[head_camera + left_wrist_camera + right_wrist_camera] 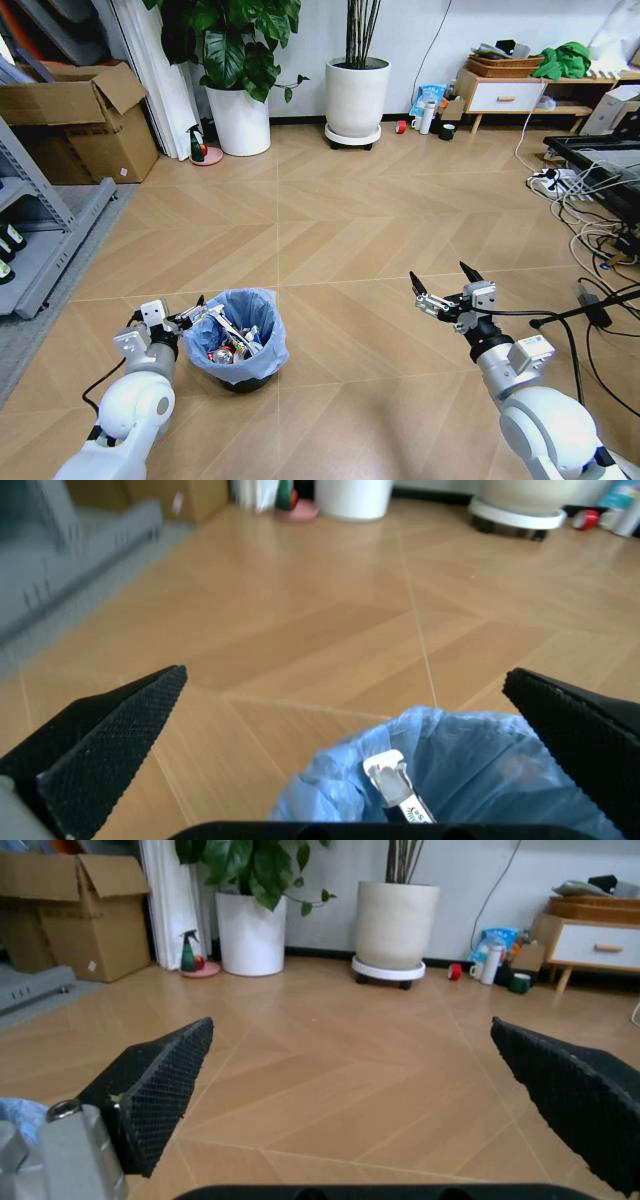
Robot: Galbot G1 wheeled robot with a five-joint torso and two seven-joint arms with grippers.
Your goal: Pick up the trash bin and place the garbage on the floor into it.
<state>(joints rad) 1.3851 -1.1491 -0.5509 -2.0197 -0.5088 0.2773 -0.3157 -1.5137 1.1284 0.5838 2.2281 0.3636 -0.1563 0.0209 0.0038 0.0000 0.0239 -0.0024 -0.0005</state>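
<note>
Beside left pincer (193,312), released, blue-lined trash bin (237,338) holding garbage (229,343); right pincer (440,285) released

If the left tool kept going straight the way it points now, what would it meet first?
The floor beyond the trash bin. The left tool is open and aimed over the bin's blue-bagged rim, which lies between its fingertips in the left wrist view. It looks very near, though whether they touch is unclear.
</note>
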